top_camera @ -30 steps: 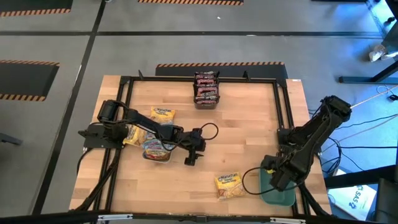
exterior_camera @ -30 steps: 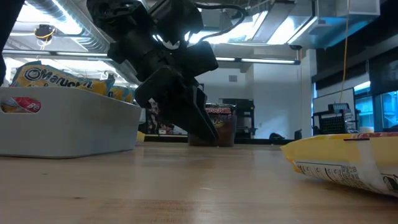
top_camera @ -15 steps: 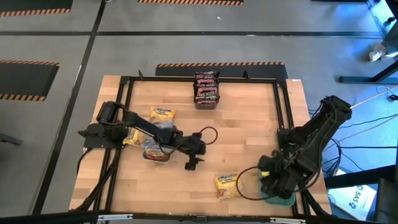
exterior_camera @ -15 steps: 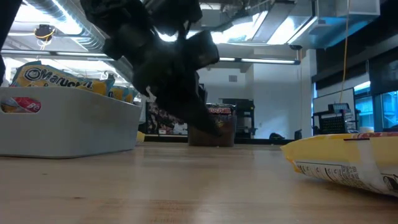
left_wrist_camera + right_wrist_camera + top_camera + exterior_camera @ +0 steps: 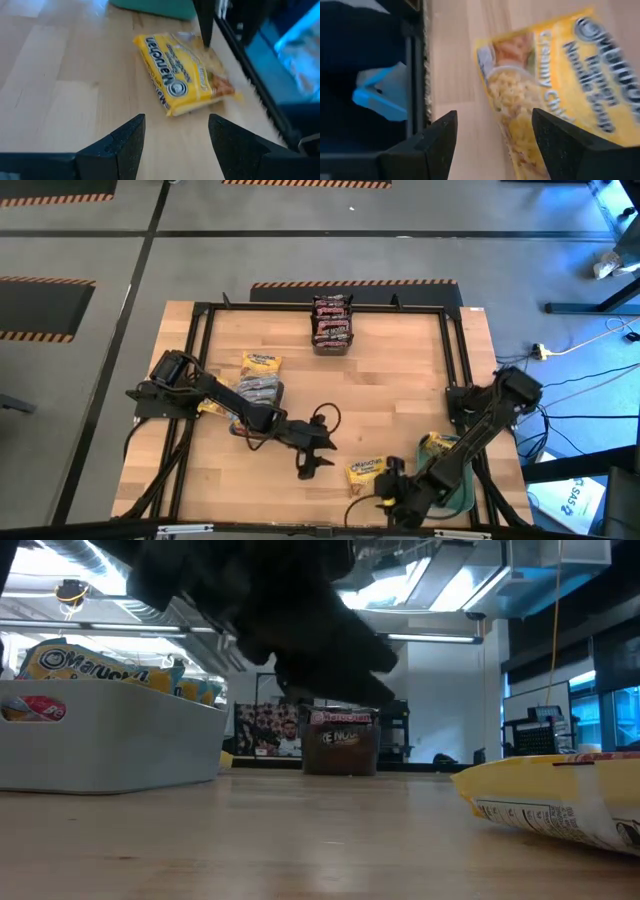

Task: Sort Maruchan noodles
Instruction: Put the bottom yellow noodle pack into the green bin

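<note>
I'm working in what looks like a robotics lab or industrial test space. The wooden table (image 5: 400,390) sits on a grey concrete floor (image 5: 200,270) marked with orange-and-black hazard tape (image 5: 350,283). Across the table I see exposed ceiling ducts (image 5: 90,590), strip lights (image 5: 440,637), and equipment racks with a monitor (image 5: 535,730).

You will find one packet (image 5: 366,476) at 6 o'clock on the tabletop (image 5: 390,390), flanked by left gripper (image 5: 312,463) and right gripper (image 5: 386,498).
</note>
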You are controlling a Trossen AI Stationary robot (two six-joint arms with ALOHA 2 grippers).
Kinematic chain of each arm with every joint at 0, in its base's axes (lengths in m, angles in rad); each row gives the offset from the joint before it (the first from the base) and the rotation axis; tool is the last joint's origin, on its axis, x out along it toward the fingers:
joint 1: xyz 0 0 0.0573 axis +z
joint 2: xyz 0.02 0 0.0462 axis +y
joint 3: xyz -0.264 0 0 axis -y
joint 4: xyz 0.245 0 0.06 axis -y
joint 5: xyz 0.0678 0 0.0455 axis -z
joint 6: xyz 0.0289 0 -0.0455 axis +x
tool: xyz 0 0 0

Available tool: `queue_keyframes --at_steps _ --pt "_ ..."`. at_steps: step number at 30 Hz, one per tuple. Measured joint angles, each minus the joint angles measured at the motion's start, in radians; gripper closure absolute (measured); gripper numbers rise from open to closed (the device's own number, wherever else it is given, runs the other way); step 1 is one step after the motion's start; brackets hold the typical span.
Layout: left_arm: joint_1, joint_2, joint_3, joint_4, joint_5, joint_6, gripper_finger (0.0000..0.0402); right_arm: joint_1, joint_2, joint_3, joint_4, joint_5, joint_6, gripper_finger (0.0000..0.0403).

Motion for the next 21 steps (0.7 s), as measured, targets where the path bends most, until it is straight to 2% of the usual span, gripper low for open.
queue_keyframes --at_steps 7,11,21 --pt "0.039 0.002 0.0 0.036 0.028 -0.203 0.0188 0.002 0.083 0.005 0.077 -0.007 -0.054 0.0162" --pt "0.068 0.025 0.0 0.044 0.049 -0.289 0.0188 0.001 0.101 0.005 0.119 0.012 -0.141 0.0162" --pt "0.091 0.138 0.133 0.053 0.185 -0.396 0.0175 0.001 0.116 0.002 0.124 0.096 -0.234 0.0162"
